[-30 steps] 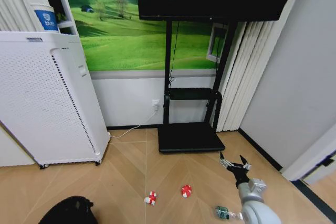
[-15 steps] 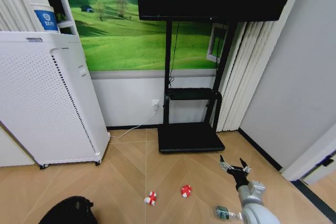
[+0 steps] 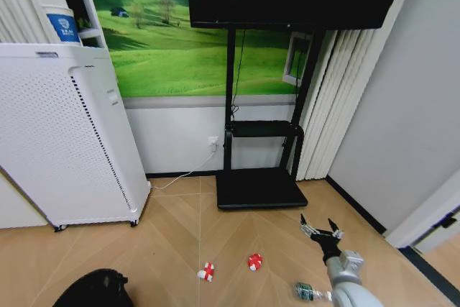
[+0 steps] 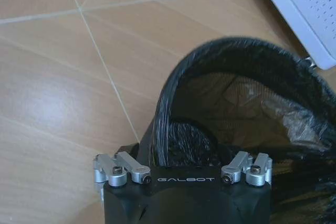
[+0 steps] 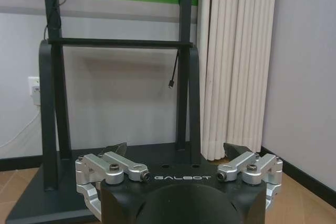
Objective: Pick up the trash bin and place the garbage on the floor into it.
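- The trash bin sits at the lower left of the head frame on the wooden floor; in the left wrist view its black mesh rim runs into the left end effector, which is still mostly open and starting to close.
- The garbage lies on the floor at lower centre of the head frame: a red-and-white scrap, a red ball-like piece just to its right, and a small clear bottle with a green label further right.
- The right end effector hangs above the floor at lower right, near the bottle, with its fingers spread open and holding nothing.
- A white perforated appliance stands at left; a black TV stand is behind.
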